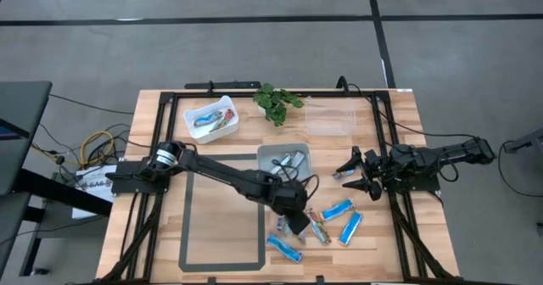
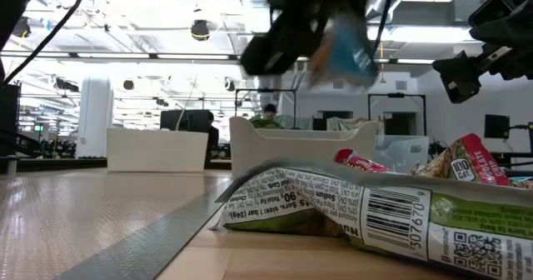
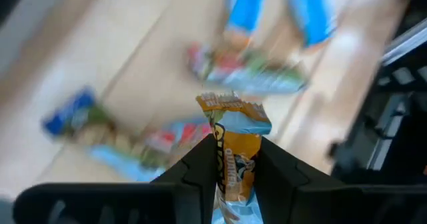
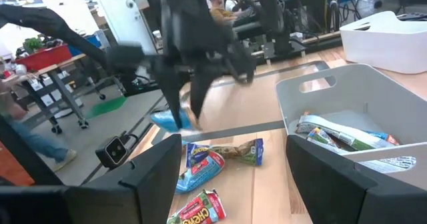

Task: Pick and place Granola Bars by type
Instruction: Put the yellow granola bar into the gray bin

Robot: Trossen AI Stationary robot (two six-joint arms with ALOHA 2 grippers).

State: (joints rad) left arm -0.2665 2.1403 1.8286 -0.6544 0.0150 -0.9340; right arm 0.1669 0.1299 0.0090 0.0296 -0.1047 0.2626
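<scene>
Pinched tight between the left gripper [image 3: 235, 159] jaws: a blue-and-orange bar [image 3: 235, 144], lifted off the loose bars [image 1: 339, 220] near the bench's front edge, likely bound for a bin of its type. Right gripper [image 1: 363, 176] waits spread wide by the right edge beside the grey bin [image 1: 301, 149].

Wooden desk [image 1: 221, 226] with a black frame around its edges. Grey tape rectangle [image 1: 188, 226] marked on its surface. White bin [image 1: 227, 107] at the back, grey bin [image 1: 265, 153] mid-desk, clear tray [image 1: 329, 120] beside a green plant sprig [image 1: 275, 102]. Coiled cables [image 1: 93, 145] lie on the floor.
</scene>
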